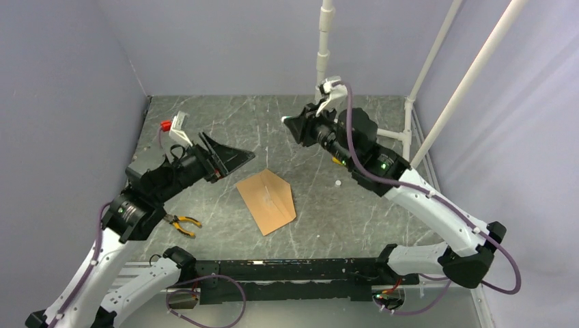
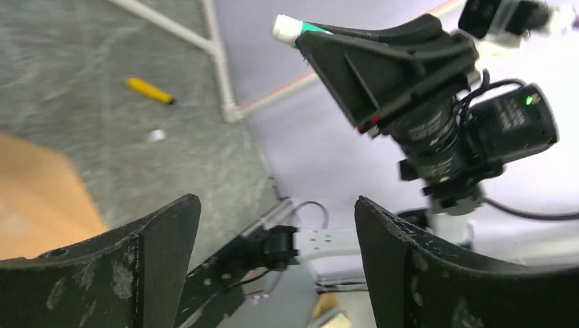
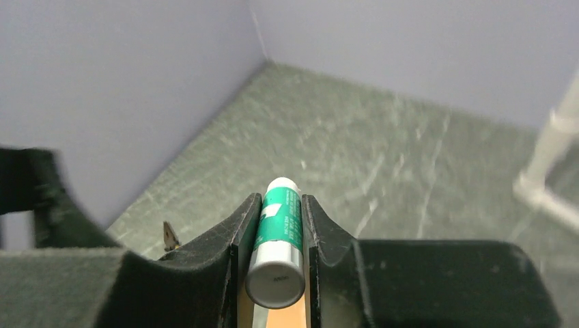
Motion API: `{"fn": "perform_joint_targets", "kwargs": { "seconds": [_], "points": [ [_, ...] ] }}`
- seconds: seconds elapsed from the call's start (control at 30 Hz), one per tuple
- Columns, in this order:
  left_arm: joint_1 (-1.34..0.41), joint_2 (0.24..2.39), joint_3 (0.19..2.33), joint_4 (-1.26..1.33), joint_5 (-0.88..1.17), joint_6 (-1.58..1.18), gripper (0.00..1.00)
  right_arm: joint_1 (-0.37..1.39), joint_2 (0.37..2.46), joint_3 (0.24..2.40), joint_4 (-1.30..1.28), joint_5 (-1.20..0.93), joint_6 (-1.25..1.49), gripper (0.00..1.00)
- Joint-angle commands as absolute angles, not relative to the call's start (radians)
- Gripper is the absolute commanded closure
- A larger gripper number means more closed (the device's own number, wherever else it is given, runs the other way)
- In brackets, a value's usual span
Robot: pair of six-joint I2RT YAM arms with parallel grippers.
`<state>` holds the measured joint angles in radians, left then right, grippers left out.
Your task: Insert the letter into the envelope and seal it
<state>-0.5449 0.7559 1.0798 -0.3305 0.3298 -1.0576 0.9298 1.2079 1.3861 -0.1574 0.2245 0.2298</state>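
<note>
The brown envelope lies flat on the table's middle with its pointed flap towards the back right. It also shows in the left wrist view, and a strip of it shows under the right fingers. The pale letter is not in view as a separate sheet. My right gripper hovers above the table behind the envelope, shut on a green and white glue stick, which also shows in the left wrist view. My left gripper is open and empty, raised left of the envelope.
Yellow-handled pliers lie near the left arm. A small white cap and a yellow item lie right of the envelope. White pipes stand at the back right. Walls close the left and back.
</note>
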Motion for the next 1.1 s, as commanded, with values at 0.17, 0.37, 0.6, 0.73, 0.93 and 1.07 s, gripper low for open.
{"fn": "perform_joint_targets", "kwargs": {
  "seconds": [0.17,0.37,0.6,0.73,0.93,1.07],
  "points": [
    [-0.549,0.726,0.991,-0.679,0.003,-0.826,0.19,0.770,1.286,1.372,-0.449,-0.142,0.654,1.00],
    [-0.549,0.787,0.884,-0.687,-0.142,-0.856,0.21,0.751,1.346,1.264,-0.329,-0.304,0.828,1.00],
    [-0.545,0.873,0.818,-0.619,-0.132,-0.837,0.23,0.774,1.445,1.236,-0.291,-0.203,0.736,1.00],
    [-0.505,0.946,0.781,-0.554,-0.049,-0.831,0.33,0.876,1.414,1.080,-0.028,0.003,0.556,1.00],
    [-0.357,1.032,0.690,-0.382,0.193,-0.834,0.57,0.968,1.447,0.951,0.161,0.222,0.392,1.00],
    [-0.303,1.099,0.661,-0.266,0.299,-0.820,0.64,0.992,1.518,0.941,0.171,0.262,0.338,1.00]
  ]
}}
